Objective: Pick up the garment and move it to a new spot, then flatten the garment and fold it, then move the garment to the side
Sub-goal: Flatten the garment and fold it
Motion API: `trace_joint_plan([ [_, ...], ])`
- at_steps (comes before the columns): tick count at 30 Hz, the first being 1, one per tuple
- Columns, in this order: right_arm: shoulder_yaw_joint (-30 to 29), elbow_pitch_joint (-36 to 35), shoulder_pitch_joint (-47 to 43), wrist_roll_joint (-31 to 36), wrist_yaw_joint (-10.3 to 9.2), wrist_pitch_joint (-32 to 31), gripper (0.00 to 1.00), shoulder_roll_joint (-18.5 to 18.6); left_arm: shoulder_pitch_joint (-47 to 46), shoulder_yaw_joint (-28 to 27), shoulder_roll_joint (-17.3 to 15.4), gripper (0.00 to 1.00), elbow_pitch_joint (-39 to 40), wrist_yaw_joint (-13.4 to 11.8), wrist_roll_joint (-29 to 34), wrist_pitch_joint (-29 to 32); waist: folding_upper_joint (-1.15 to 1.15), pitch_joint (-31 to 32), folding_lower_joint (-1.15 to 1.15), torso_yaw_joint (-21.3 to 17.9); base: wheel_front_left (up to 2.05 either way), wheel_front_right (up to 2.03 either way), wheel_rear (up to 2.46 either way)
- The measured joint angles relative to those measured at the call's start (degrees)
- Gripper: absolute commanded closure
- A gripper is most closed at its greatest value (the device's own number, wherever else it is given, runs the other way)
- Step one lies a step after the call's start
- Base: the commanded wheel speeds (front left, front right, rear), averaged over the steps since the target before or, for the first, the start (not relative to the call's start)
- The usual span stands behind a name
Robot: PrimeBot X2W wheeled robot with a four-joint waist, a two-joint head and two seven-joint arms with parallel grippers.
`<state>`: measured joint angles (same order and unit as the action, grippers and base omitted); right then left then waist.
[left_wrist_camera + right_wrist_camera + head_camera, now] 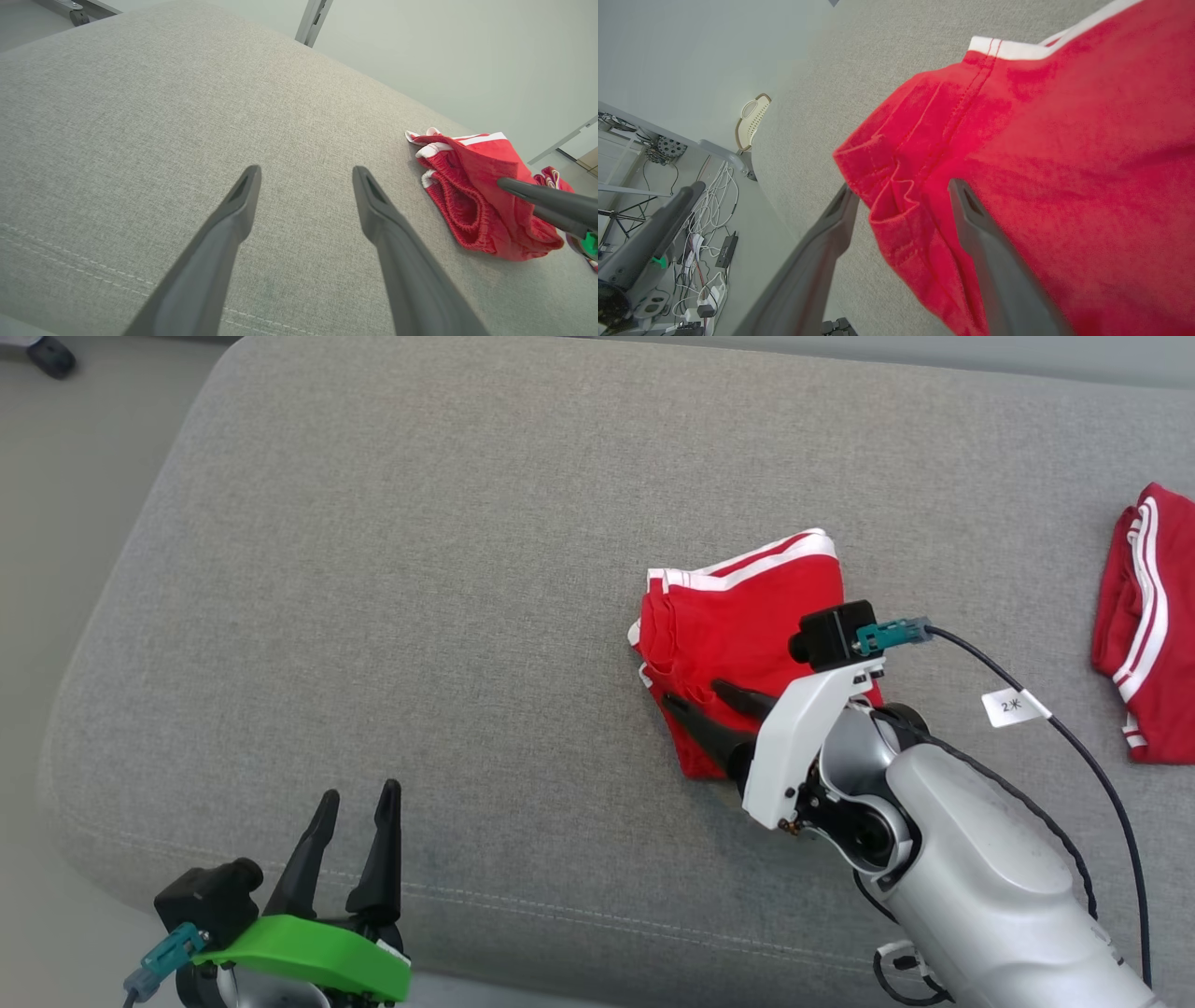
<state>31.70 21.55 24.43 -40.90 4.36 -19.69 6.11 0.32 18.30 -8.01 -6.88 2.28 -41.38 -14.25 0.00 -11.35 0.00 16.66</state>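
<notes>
Right pincer [693,694], jaws apart, straddles the garment's [738,616] near edge; left pincer [359,791], also apart, sits well away.

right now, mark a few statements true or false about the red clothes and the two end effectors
1. The folded red garment with white stripes lies on the grey fabric cushion. True.
2. The left end effector is shut on that garment. False: it is open over bare cushion, apart from the garment.
3. The right end effector has its fingers apart at the garment's edge. True.
4. The second red striped garment lies at the cushion's left end. False: it lies far to the right.
</notes>
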Motion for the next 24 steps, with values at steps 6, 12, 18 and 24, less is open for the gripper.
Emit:
trace_joint_plan([
  [6, -0.3, -2.9, -1.0, -0.4, 0.02, 0.1, 0.0, 1.0, 0.8, -1.0, 0.1, 0.0, 0.0, 0.0, 0.2, 0.0, 0.0, 0.3, 0.0, -1.5, 0.0, 0.0, 0.0],
  [12, -0.8, -6.8, -5.8, -3.1, 0.19, -0.2, 0.0, 1.8, 1.5, -1.2, 0.1, 0.0, -0.1, 0.2, 0.3, 0.0, 0.0, 1.5, 0.0, -3.1, 0.0, 0.0, 0.0],
  [18, -6.0, -9.9, -9.8, -5.2, -1.07, 1.9, 0.0, 3.8, 2.5, -1.6, 0.2, 0.0, -0.2, 0.2, 0.4, 0.0, 0.0, 3.3, 0.0, -4.5, 0.0, 0.0, 0.0],
  [24, -12.3, -9.8, -13.2, -7.2, -3.6, 6.0, 0.0, 5.1, 3.8, -1.5, 0.2, 0.0, -0.1, 0.2, 0.6, 0.0, 0.0, 5.2, 0.0, -6.0, 0.0, 0.0, 0.0],
])
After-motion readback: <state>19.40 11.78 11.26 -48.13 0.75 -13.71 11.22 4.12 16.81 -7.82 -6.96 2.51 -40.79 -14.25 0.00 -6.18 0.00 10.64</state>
